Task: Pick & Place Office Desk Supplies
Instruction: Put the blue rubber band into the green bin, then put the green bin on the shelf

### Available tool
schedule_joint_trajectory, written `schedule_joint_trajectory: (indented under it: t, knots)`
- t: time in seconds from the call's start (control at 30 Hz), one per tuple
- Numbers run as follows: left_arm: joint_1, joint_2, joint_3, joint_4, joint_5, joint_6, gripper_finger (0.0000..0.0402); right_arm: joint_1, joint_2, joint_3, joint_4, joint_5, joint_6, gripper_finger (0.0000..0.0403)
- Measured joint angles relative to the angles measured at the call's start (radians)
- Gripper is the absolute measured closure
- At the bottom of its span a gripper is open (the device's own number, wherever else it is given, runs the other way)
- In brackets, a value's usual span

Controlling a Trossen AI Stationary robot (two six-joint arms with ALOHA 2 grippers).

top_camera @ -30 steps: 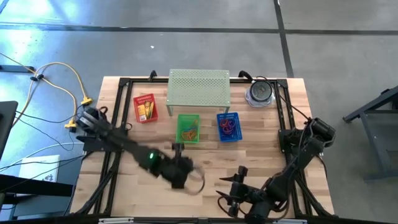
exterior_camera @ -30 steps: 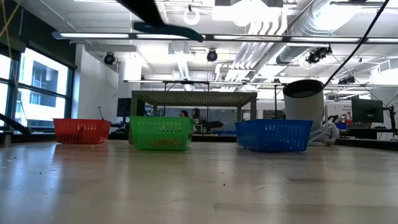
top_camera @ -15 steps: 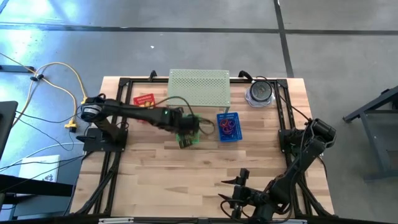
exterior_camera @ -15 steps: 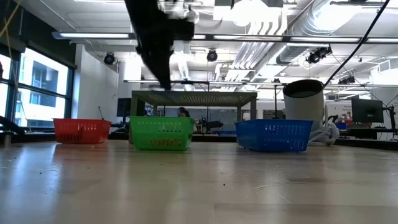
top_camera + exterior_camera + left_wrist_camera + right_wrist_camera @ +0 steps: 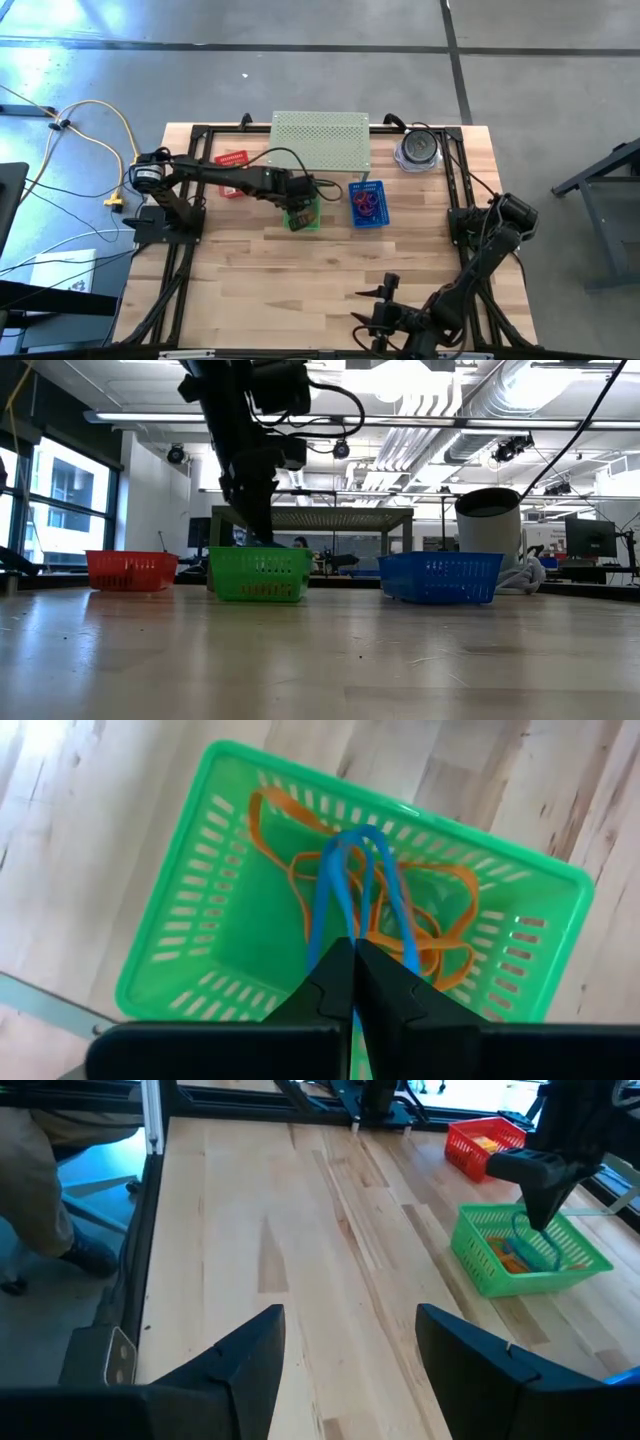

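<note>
The left gripper (image 5: 354,952) is pinched shut on a blue loop (image 5: 345,880) that hangs into the green basket (image 5: 200,920), above orange loops (image 5: 440,935). Both wrist views show that grip; from above the fingers blur into the basket (image 5: 302,210). The right gripper (image 5: 345,1335) waits half open at the table's (image 5: 400,260) near edge.

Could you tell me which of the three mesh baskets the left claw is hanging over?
The green basket, the middle one; the left claw hangs above it, shut on a blue loop.
</note>
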Motion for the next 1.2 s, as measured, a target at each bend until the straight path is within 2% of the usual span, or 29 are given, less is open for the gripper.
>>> schedule_joint_trajectory:
  t: [0.2, 0.47, 0.6, 0.7, 0.9, 1.03, 1.2]
  knots:
    - [-0.012, 0.0, 0.0, -0.008, 0.0, 0.065, 0.038, -0.009, 0.0, 0.0, 0.0, -0.002, 0.0, 0.0188]
    - [-0.035, 0.0, 0.0, -0.004, -0.059, 0.005, 0.0284, -0.01, 0.0, 0.0, 0.007, -0.007, 0.002, 0.0188]
    - [-0.049, -0.017, 0.002, -0.008, -0.078, 0.117, 0.0251, -0.01, 0.0, 0.0, 0.007, -0.009, 0.003, 0.0188]
    - [-0.092, -0.063, 0.004, -0.011, -0.076, 0.123, 0.0246, -0.01, 0.0, 0.0, 0.007, -0.009, 0.002, 0.0188]
    - [-0.198, -0.171, 0.005, -0.015, 0.093, 0.188, 0.0245, -0.01, 0.0, 0.0, 0.003, -0.009, -0.007, 0.0188]
    - [-0.242, -0.179, 0.005, -0.036, 0.095, 0.213, 0.0245, -0.01, 0.0, 0.0, 0.0, -0.007, -0.008, 0.0188]
    - [-0.244, -0.125, 0.002, -0.038, 0.07, 0.225, 0.0245, -0.01, 0.0, 0.0, 0.0, -0.007, -0.008, 0.0188]
